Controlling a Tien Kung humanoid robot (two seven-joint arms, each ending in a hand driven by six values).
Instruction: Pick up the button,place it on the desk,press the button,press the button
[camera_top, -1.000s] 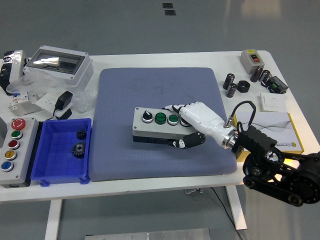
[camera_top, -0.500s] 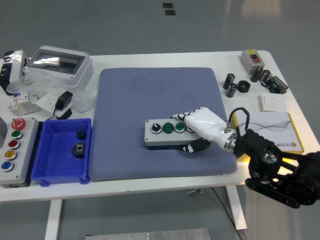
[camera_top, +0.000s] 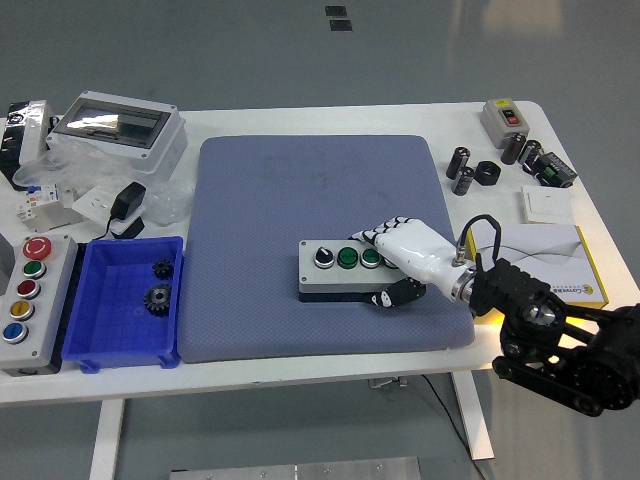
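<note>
- We see our right hand (camera_top: 402, 262) wrapped around the right end of the button box (camera_top: 345, 269). The white fingers (camera_top: 385, 234) lie over the top, and the thumb (camera_top: 392, 297) presses on the front side.
- The button box sits just to the left of our hand. It lies flat on the blue mat (camera_top: 320, 190), or very close to it. We cannot tell if it rests fully down.
- The box has a black knob (camera_top: 323, 258) and a green button (camera_top: 347, 258) on top, left of our fingers. Another green button (camera_top: 371, 257) sits right by our fingertips.
- We think the box can slip or tip when we let go, because we only hold one end.
- We think our fingers can bump a button too early, because they lie so close to it.
- When we press later, the box may slide on the soft mat if we push from the side and not straight down.
- Far to the left of our hand sits a blue bin (camera_top: 120, 340) with gears (camera_top: 157, 297) in it.
- We do not see our left hand.
</note>
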